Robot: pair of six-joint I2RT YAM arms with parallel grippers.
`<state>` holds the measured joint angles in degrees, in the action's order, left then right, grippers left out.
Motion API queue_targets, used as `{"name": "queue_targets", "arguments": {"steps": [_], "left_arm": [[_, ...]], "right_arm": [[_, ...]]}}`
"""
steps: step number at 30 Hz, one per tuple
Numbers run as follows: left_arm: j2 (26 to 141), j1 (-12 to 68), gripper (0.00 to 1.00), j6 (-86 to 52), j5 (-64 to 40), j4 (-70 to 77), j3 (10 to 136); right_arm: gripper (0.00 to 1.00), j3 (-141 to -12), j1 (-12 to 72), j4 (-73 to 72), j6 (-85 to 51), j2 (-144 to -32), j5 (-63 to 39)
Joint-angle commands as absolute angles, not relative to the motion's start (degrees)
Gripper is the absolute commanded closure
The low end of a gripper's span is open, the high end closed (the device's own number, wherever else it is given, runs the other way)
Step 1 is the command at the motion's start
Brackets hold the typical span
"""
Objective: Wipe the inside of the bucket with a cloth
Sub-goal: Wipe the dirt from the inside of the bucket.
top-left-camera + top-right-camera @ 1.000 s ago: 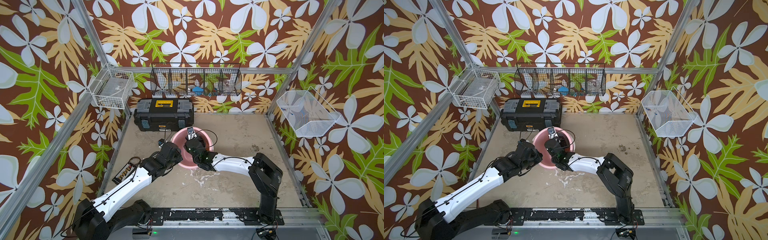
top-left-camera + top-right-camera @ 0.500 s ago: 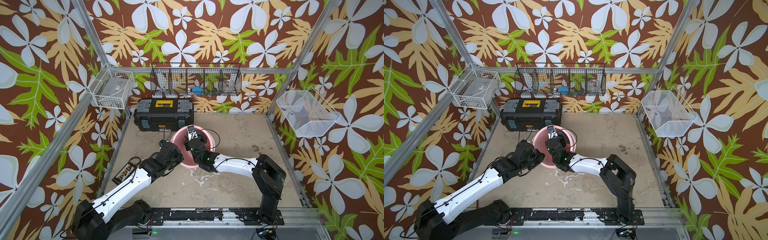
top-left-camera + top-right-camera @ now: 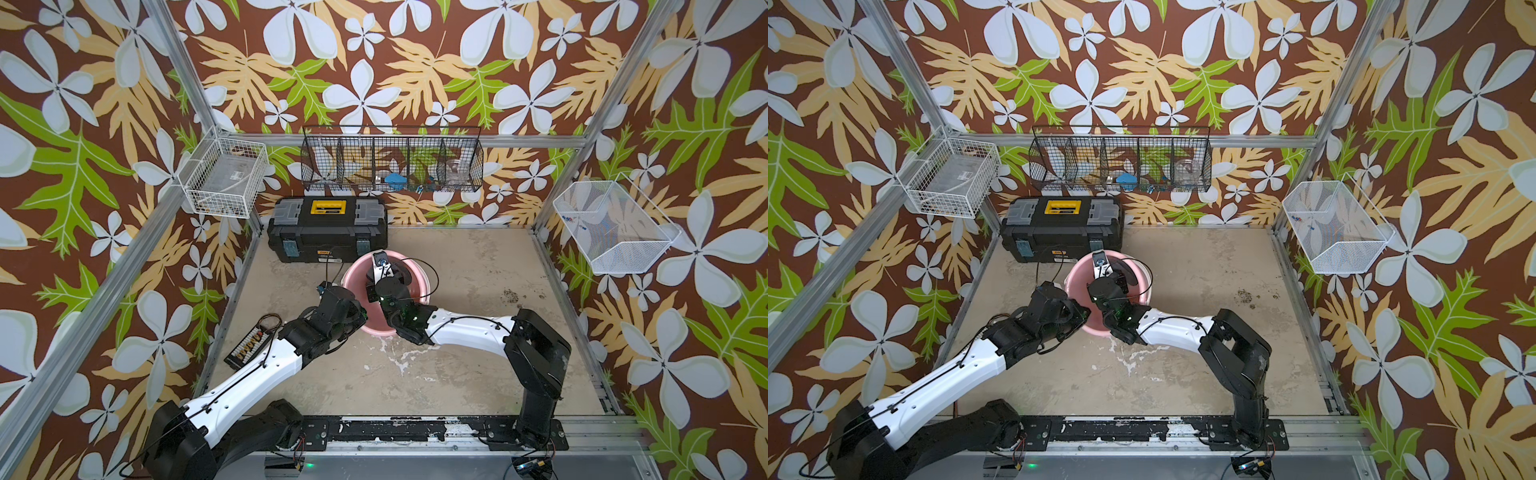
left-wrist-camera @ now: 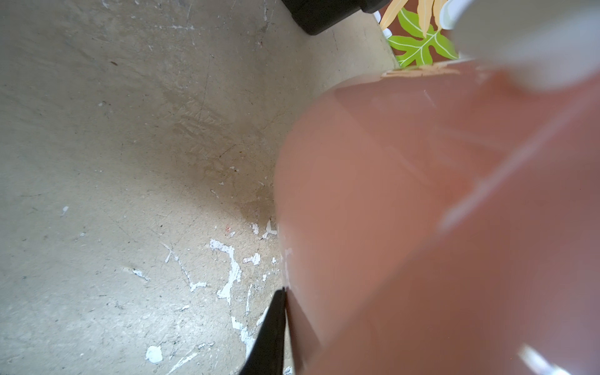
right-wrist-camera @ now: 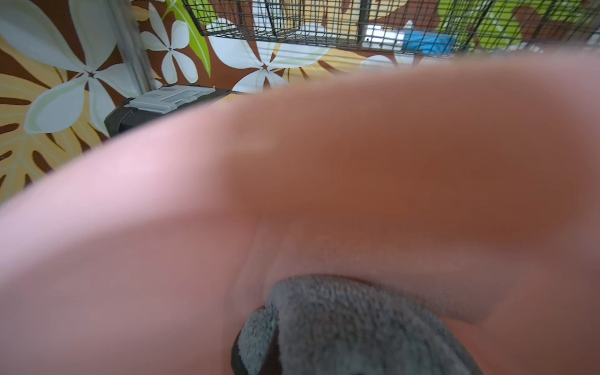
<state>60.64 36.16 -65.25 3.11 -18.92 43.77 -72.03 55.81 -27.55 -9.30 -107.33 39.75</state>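
The wiping step itself is judged to be in hand. On the surface (image 3: 457, 374), the left arm (image 3: 257, 370) is set at the near-left rim of the bucket (image 3: 423, 286), which stands upright just in front of the toolbox (image 3: 328, 232). In the left wrist view one black finger (image 4: 269, 334) is seen flat against the pink outer wall. The other finger is hidden, so the left jaws are judged to be clamped on that wall to steady the bucket.

The right arm (image 3: 469, 332) is seen reaching down into the bucket from above. Its jaws are closed on the cloth (image 5: 350, 328), which is bunched high inside, against the inner wall.

For the next move, the cloth would need to be pressed and dragged round the wall and across the bottom. The bucket would have to be held firm so that it is not pushed along or tipped. How much has already been wiped cannot be told.

Counted, largest first:
- One surface is seen.
- Two arms are seen.
- One toolbox is seen.
- Three baskets are hung on the walls: white (image 3: 226, 178), black (image 3: 390, 158) and white (image 3: 615, 228).
- One bucket is seen.
- One cloth is seen.
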Motion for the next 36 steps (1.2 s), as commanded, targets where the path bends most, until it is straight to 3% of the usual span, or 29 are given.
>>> {"name": "queue_targets", "arguments": {"steps": [1,9,18,28,36], "left_arm": [[60.4,36.4,1.00,-64.0,0.9,-20.8,44.2],[60.4,36.4,1.00,-64.1,6.0,-23.7,46.3],[63.1,36.4,1.00,-63.8,2.0,-20.5,44.1],[63.5,36.4,1.00,-63.8,1.7,-20.0,43.9],[62.7,36.4,1.00,-64.0,2.8,-20.6,43.9]], "right_arm": [[1.00,-74.5,55.6,-28.4,-6.5,-108.3,50.6],[1.00,-74.3,55.9,-28.9,-5.2,-109.7,56.8],[1.00,-69.5,56.2,-38.7,-4.0,-105.9,42.1],[1.00,-72.1,55.1,-33.3,-4.4,-106.5,33.0],[1.00,-72.3,55.6,-35.3,0.8,-107.2,53.6]]}}
